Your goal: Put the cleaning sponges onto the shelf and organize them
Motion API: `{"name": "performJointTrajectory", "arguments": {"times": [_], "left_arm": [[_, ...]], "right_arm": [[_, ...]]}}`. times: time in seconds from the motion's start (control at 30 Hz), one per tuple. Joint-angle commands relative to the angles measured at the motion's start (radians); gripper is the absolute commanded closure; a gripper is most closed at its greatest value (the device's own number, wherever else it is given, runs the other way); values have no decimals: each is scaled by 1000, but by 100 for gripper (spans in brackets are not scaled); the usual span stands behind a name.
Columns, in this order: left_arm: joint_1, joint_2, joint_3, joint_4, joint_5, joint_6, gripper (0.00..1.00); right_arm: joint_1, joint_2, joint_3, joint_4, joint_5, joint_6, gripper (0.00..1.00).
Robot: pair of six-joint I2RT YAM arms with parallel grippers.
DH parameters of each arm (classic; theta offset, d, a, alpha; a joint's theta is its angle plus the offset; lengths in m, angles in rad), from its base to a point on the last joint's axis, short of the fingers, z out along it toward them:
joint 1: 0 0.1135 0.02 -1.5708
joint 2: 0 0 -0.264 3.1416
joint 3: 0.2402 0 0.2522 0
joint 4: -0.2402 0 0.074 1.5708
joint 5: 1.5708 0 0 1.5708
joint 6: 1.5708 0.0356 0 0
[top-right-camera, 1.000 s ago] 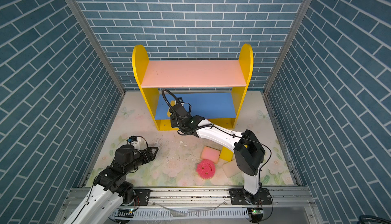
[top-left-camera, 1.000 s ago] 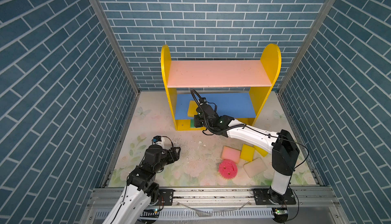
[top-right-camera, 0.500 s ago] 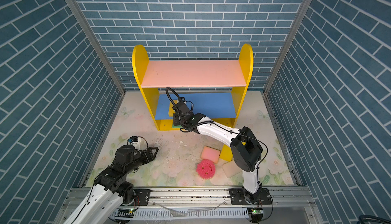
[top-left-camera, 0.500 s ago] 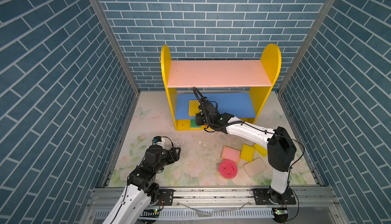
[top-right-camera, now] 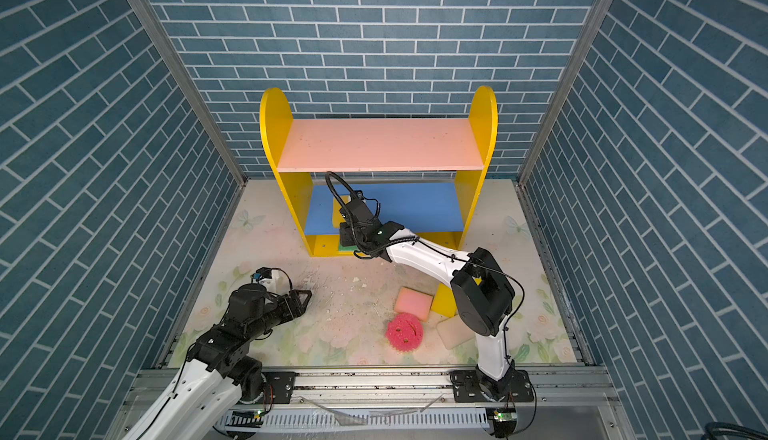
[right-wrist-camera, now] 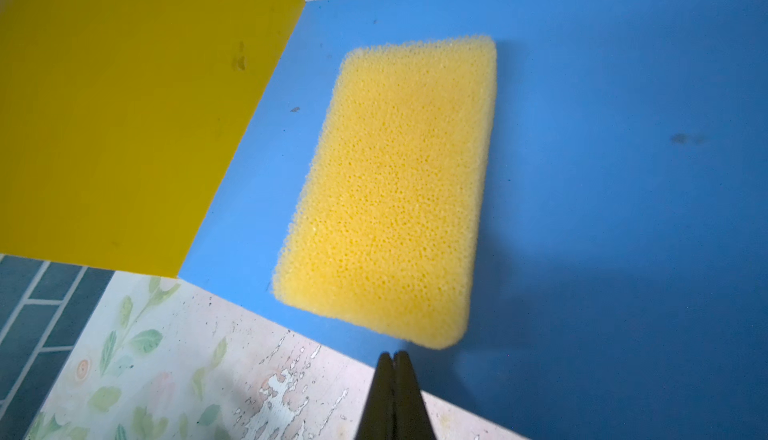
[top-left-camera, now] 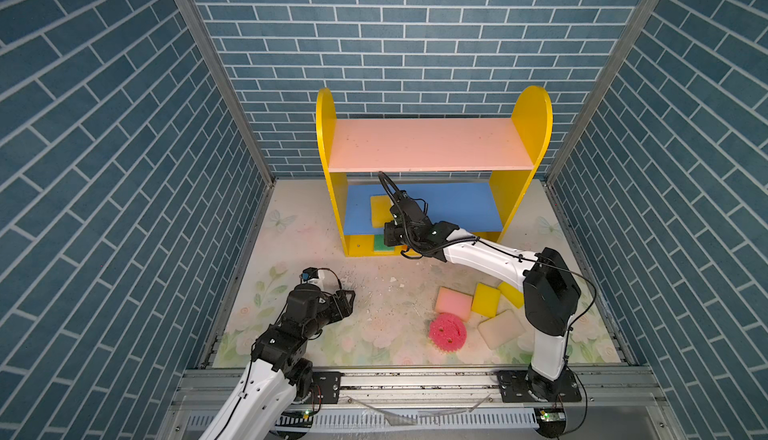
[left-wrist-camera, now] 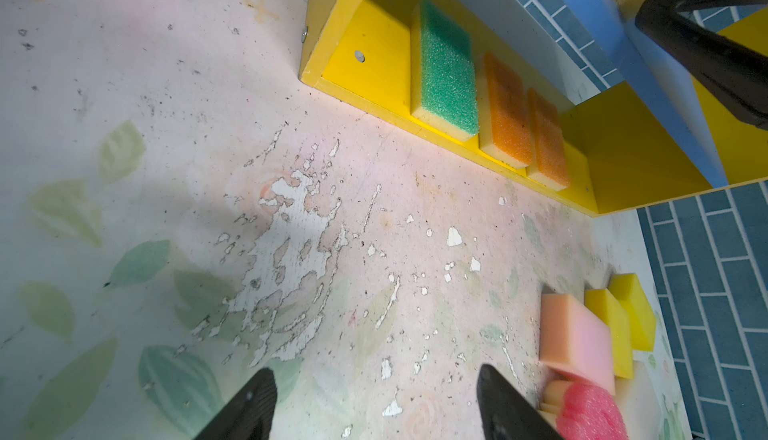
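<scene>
L gripper [top-left-camera: 347,297] is held low over the floral mat [top-left-camera: 374,280] at front left, fingers apart, nothing betw. them. At centre back, the shelf [top-left-camera: 424,147] is seen w/ a green sponge [left-wrist-camera: 446,72] and 2 orange sponges [left-wrist-camera: 505,110] laid side by side on its yellow base. A yellow sponge [right-wrist-camera: 390,193] lies flat on the blue board [right-wrist-camera: 602,168], nr the left panel. R gripper [right-wrist-camera: 392,361] is seen just beside that sponge's near end, fingers pressed together, empty. On the mat at right, a pink block [top-left-camera: 454,301], yellow blocks [top-left-camera: 486,299], a cream block [top-left-camera: 500,328] and the round pink sponge [top-left-camera: 446,330] are clustered.
</scene>
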Motion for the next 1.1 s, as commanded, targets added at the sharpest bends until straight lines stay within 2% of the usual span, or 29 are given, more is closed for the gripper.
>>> {"name": "performJointTrajectory", "arguments": {"times": [0.0, 0.2, 0.3, 0.4, 0.9, 1.07], "left_arm": [[1, -3, -3, 7, -18, 14, 23], [1, 11, -1, 18, -14, 14, 23], [1, 16, 2, 18, -9, 13, 23], [0, 8, 2, 9, -10, 9, 23], [1, -12, 6, -19, -15, 8, 22], [0, -9, 16, -19, -18, 17, 22]], "right_arm": [[-2, -70, -16, -7, 8, 39, 100], [-23, -133, -78, -4, 53, 41, 98], [-50, -125, -75, 1, 14, 61, 76], [-68, -110, -64, 20, -8, 65, 68], [-82, 46, 84, 16, -80, 91, 67], [-81, 36, 71, 20, -68, 95, 72]]}}
